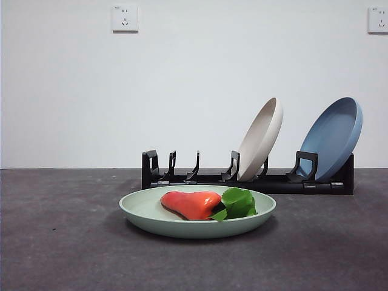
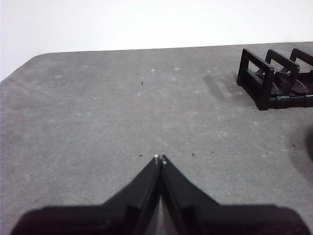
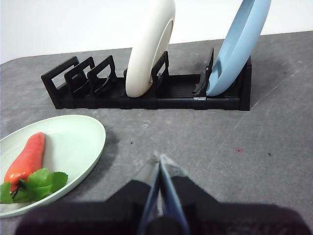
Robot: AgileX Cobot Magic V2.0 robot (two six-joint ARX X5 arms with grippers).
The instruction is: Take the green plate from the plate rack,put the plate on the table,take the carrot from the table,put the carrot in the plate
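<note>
Nearest the front camera sat the green plate [image 1: 197, 221], flat on the table [image 1: 60, 242], with the carrot [image 1: 191, 204] lying in it, its leaves [image 1: 237, 203] toward the right rim. From my right wrist camera I saw the same plate [image 3: 63, 147] and carrot [image 3: 27, 159] off to one side of the right gripper [image 3: 160, 157], whose jaws were pressed together and held nothing, hanging over bare table. Behind the plate stood the rack [image 1: 248, 179], with a beige plate [image 1: 260, 139] and a blue plate [image 1: 332, 138] leaning in its right-hand slots; the left slots stood free. My left gripper [image 2: 160, 158] was likewise pressed together over the table [image 2: 98, 112], with only the rack's end [image 2: 266, 78] in view.
</note>
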